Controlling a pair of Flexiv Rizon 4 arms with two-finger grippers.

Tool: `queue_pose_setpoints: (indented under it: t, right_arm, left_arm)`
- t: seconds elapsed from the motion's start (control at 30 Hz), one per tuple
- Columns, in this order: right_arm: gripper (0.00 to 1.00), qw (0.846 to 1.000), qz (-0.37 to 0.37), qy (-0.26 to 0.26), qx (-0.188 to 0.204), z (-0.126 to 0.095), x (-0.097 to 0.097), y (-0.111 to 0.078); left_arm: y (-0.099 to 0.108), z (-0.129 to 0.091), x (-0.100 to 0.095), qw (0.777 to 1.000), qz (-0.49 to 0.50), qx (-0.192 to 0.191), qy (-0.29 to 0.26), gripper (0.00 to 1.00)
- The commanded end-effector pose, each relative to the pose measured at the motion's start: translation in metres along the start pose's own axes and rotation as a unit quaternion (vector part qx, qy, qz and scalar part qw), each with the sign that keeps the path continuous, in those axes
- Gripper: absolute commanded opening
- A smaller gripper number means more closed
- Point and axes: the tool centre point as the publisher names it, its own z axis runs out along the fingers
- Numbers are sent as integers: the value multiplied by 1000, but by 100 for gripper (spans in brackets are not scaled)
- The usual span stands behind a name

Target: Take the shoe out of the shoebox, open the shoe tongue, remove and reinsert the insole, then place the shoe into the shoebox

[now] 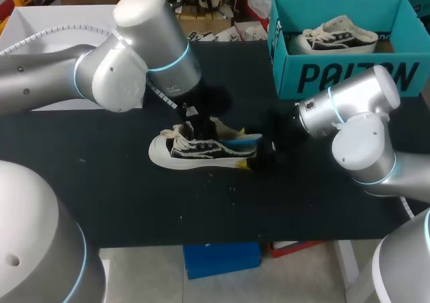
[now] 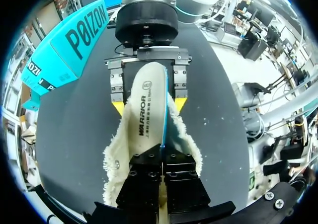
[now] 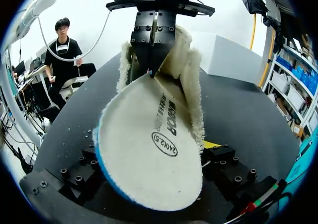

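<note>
Shoe (image 1: 195, 150) out of its box, that's what I see from here: a black-and-white low sneaker standing on its sole in the middle of the black table (image 1: 101, 182). Its white toe cap points toward the left arm's side and its heel toward the right. The mouth is spread open, showing a cream fleece lining (image 2: 191, 144).

The insole (image 3: 149, 149) is partly out. Its broad heel end, cream on top with a blue edge, rises clear of the heel, while the narrower front end goes down into the shoe.

The left gripper (image 2: 164, 159) hangs over the mouth of the shoe. Its black fingers are drawn close together, pinching the insole's edge between them.

The right gripper (image 2: 149, 105) sits at the heel. One yellow-tipped finger stands on each side, and both appear to press against the fleecy collar, so the shoe is clamped from two sides. The lifted insole lies out over those fingers.

The teal shoebox (image 1: 349, 74) stands open at the far right corner of the table, well apart from the shoe. A second shoe (image 1: 332, 35) rests inside it.
</note>
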Motion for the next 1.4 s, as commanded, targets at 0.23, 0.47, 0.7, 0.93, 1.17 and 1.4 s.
queue_pose_setpoints:
  t: [0.23, 0.47, 0.7, 0.93, 1.17, 1.4]
  right_arm:
    - [0, 1000, 0, 0, 1, 3, 1, 0]
    - [0, 1000, 0, 0, 1, 3, 1, 0]
    - [0, 1000, 0, 0, 1, 3, 1, 0]
    - [0, 1000, 0, 0, 1, 3, 1, 0]
    - [0, 1000, 0, 0, 1, 3, 1, 0]
    - [0, 1000, 0, 0, 1, 3, 1, 0]
  left_arm:
    - [-7, 17, 7, 1000, 19, 1, -24, 100]
    - [-9, 17, 15, 998, 37, 1, -56, 100]
    - [-17, 20, 16, 996, 56, 10, -63, 100]
    - [-28, 24, 15, 995, 71, 12, -74, 100]
    - [-40, 29, 10, 993, 82, 11, -84, 92]
    - [-50, 34, 4, 992, 87, 14, -89, 83]
